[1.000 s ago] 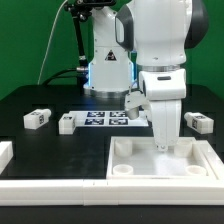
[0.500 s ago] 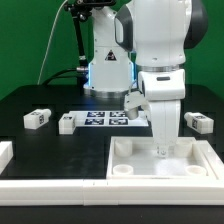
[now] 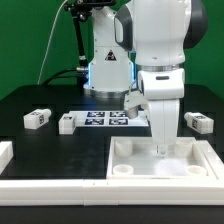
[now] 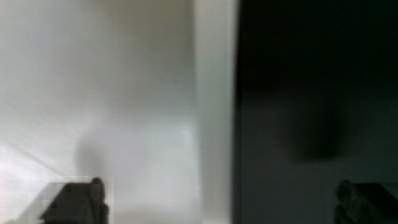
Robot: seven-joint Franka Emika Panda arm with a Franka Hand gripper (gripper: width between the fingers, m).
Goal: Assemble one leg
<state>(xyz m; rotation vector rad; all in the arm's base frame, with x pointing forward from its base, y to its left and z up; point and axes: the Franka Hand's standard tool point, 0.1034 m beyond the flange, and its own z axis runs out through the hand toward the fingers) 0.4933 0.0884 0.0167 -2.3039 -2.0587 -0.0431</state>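
Note:
My gripper [image 3: 163, 149] hangs straight down over the far edge of the large white tray-like piece [image 3: 130, 172], near its far right corner socket. In the wrist view the two dark fingertips [image 4: 73, 203] stand wide apart, with the tray's edge between them; the gripper [image 4: 217, 204] is open and empty. Under it I see blurred white plastic beside black table. Three legs, small white tagged blocks, lie on the table: one at the exterior view's left [image 3: 36, 118], one beside the marker board [image 3: 66, 123], one at the right [image 3: 200, 121].
The marker board [image 3: 105, 118] lies behind the tray, in front of the robot base [image 3: 108, 70]. A white part [image 3: 5, 151] sits at the exterior view's left edge. A long white rim [image 3: 60, 187] runs along the front.

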